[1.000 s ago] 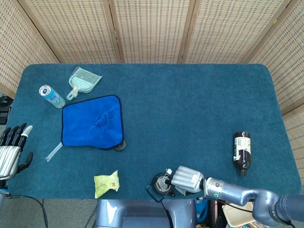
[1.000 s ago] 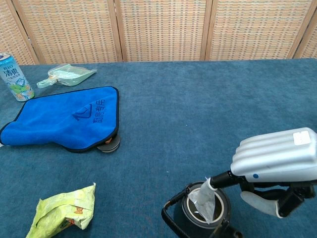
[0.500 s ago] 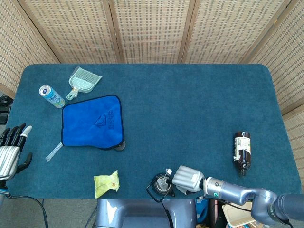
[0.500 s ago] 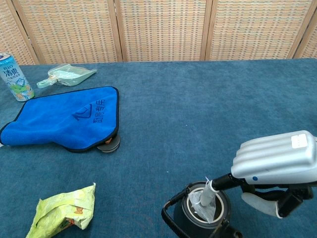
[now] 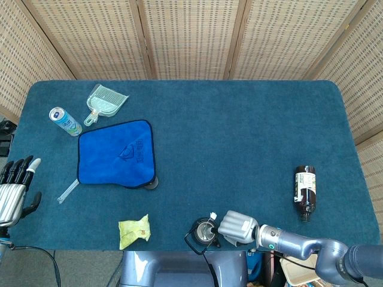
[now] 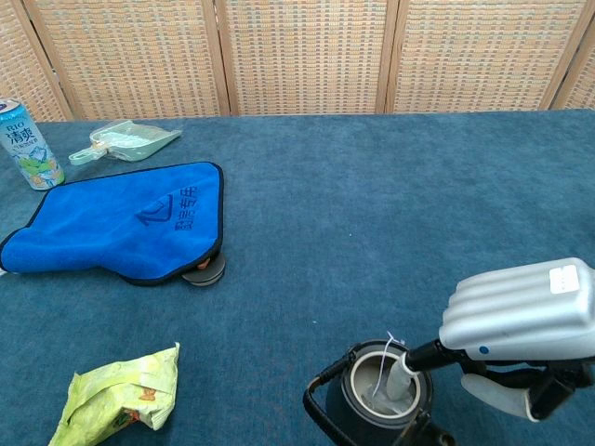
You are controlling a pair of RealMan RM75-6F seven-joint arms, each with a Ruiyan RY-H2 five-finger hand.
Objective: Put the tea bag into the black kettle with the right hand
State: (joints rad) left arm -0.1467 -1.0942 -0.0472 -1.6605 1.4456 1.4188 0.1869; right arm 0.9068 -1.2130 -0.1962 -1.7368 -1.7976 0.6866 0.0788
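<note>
Black kettle (image 5: 205, 231) sits at the tabletop's near edge in the head view, the right hand (image 5: 238, 227) just beside it, while the chest view shows that hand (image 6: 521, 321) pushing the tea bag (image 6: 392, 384) down with one fingertip, lowered inside the kettle's (image 6: 376, 407) mouth, apparently to drop it cleanly.

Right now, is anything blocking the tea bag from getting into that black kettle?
Nothing visible. The right hand's fingertip pushes the tea bag, already partway down in the open mouth of the black kettle.
</note>
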